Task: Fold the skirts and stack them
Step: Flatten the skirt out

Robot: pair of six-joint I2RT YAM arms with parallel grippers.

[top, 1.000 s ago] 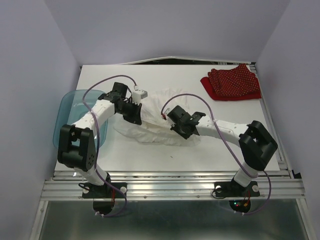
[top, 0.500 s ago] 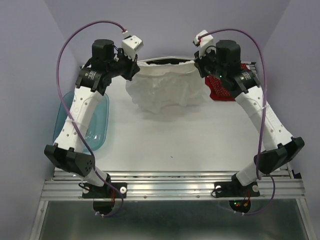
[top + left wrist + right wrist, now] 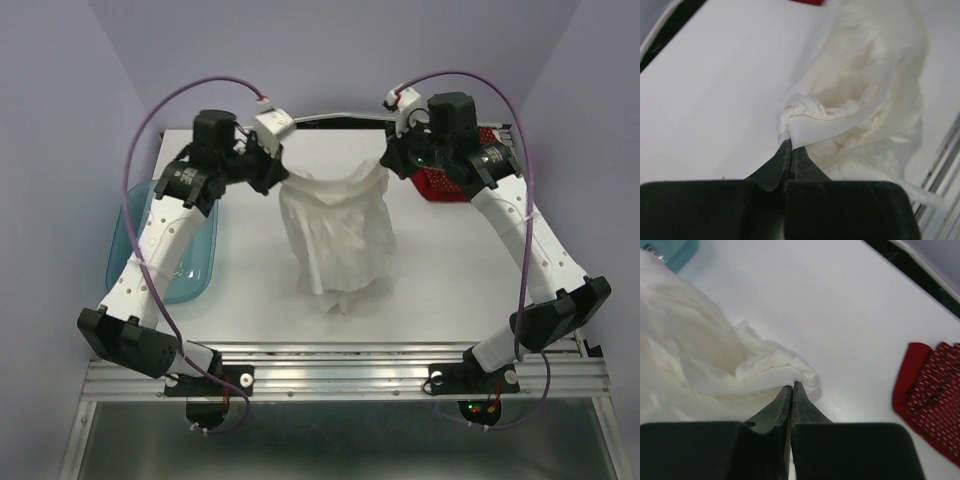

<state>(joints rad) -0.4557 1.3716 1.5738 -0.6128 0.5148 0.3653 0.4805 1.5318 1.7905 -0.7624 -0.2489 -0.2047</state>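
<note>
The white skirt [image 3: 338,235] hangs in the air over the middle of the table, its hem near the surface. My left gripper [image 3: 283,181] is shut on its left upper corner; in the left wrist view the gripper [image 3: 790,142] pinches the white cloth [image 3: 860,105]. My right gripper [image 3: 386,172] is shut on the right upper corner; in the right wrist view the gripper [image 3: 792,385] pinches the cloth [image 3: 705,365]. The red polka-dot skirt [image 3: 452,182] lies at the back right, partly hidden by my right arm, and shows in the right wrist view [image 3: 930,395].
A translucent teal tub [image 3: 170,255] sits at the table's left edge under my left arm. The white table [image 3: 450,290] ends at a metal rail in front. Purple cables loop above both arms.
Both grippers first lifted the white skirt from the table to the back, then moved forward and closer together. The skirt now hangs long and narrow instead of spread wide.
</note>
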